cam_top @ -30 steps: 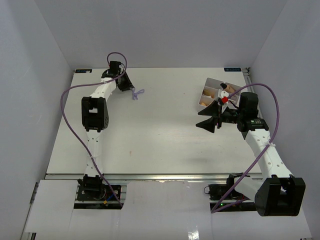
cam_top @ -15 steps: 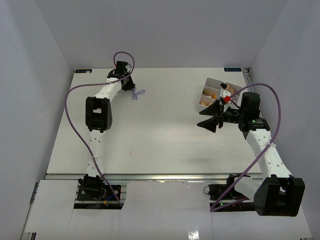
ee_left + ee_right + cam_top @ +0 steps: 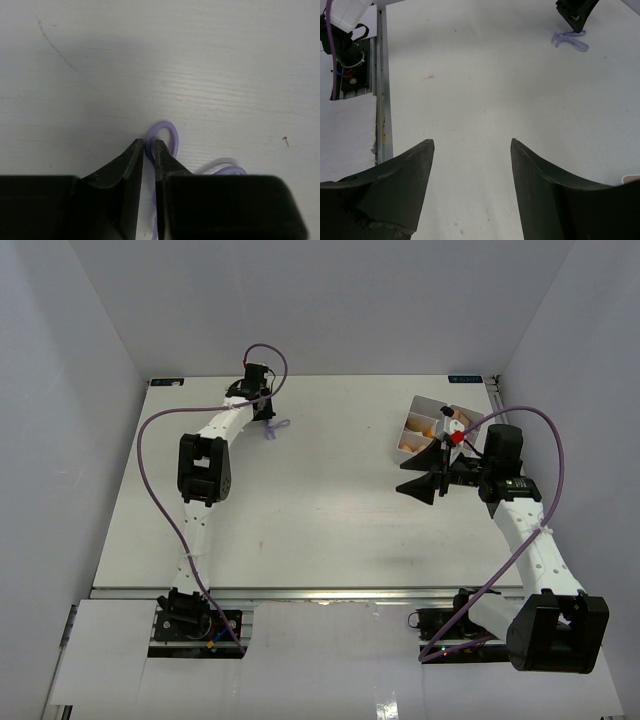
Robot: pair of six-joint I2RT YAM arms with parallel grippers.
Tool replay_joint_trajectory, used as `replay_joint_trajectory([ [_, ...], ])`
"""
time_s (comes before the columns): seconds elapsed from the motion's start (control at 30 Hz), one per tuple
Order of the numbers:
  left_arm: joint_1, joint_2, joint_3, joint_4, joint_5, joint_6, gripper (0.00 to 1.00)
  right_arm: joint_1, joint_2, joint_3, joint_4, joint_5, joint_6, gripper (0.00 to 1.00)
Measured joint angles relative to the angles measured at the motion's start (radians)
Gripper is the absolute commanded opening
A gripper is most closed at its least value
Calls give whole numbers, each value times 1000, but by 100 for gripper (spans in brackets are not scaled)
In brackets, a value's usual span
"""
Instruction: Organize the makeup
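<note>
On the white bench, back left: thin purple looped tool, one loop right at the tips of the left gripper. Back right, well apart: white four-compartment tray, right gripper just before it, over the bench.

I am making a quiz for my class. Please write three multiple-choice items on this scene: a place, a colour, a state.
1. Where on the table is the white tray? A) far right B) near left C) centre
2. What colour is the looped tool at the left gripper? A) green B) purple C) red
3. How does the right gripper stand? A) shut on a bottle B) shut, empty C) open, empty
Answers: 1 A, it sits far right in the top view. 2 B, its loop is purple on the white surface. 3 C, bare table shows between its wide jaws.
</note>
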Motion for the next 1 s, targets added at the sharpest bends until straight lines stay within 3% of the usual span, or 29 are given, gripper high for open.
replay_joint_trajectory([
  [0.23, -7, 0, 0, 0, -17, 42, 3, -34, 0, 0, 1, -1, 2, 69],
  [0.53, -5, -31, -55, 24, 24, 33, 0, -50, 0, -5, 7, -7, 4, 69],
  [0.83, -17, -306, -444, 116, 245, -87, 0, -51, 9, -50, 89, 0, 107, 67],
  [1.0, -41, -523, -684, 257, 362, -173, 0, -37, 63, -55, 135, 26, 187, 68],
])
